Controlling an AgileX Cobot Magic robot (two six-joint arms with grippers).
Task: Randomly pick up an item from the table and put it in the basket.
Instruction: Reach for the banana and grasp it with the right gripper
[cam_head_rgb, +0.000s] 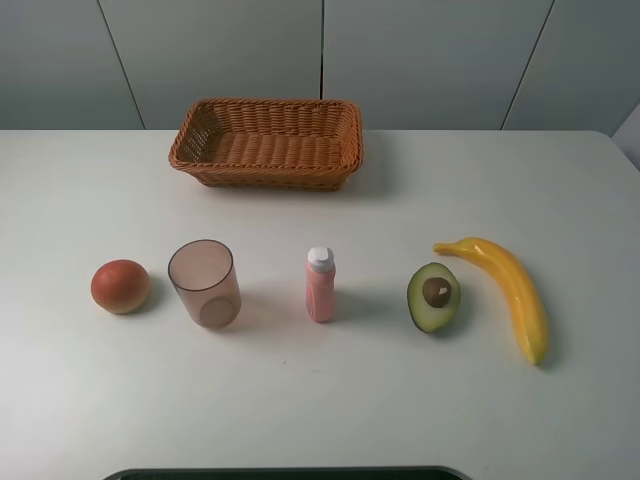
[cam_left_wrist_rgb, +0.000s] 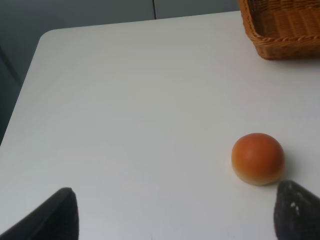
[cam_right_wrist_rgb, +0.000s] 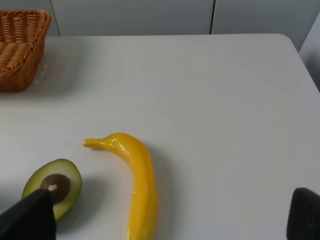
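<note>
Grippers first, since they're nearest the lenses. The right gripper (cam_right_wrist_rgb: 167, 220) has its dark fingers spread wide and empty, and the banana (cam_right_wrist_rgb: 140, 180) lies just ahead of the gap. The left gripper (cam_left_wrist_rgb: 175, 220) is just as wide and also holds nothing, with a round red-orange fruit (cam_left_wrist_rgb: 258, 158) near one finger.

Further out, everything sits in one row on the white table (cam_head_rgb: 320, 400), well in front of the basket (cam_head_rgb: 267, 142). The banana is out past the basket's right end, with the avocado half (cam_head_rgb: 433, 297) just beside it on the basket's side. The pink bottle (cam_head_rgb: 320, 285) and translucent cup (cam_head_rgb: 205, 283) stand straight out in front of the basket. The fruit is off past its left end. The basket itself looks empty at the far edge.

So I'd call this the very start: nothing's picked and no arm has committed. The right arm looks best placed. It should go forward and down over the banana's thick middle, with the fingers straddling its width, and then close. That glossy skin might slip, so a centred grip matters before the lift over the basket's rim.
</note>
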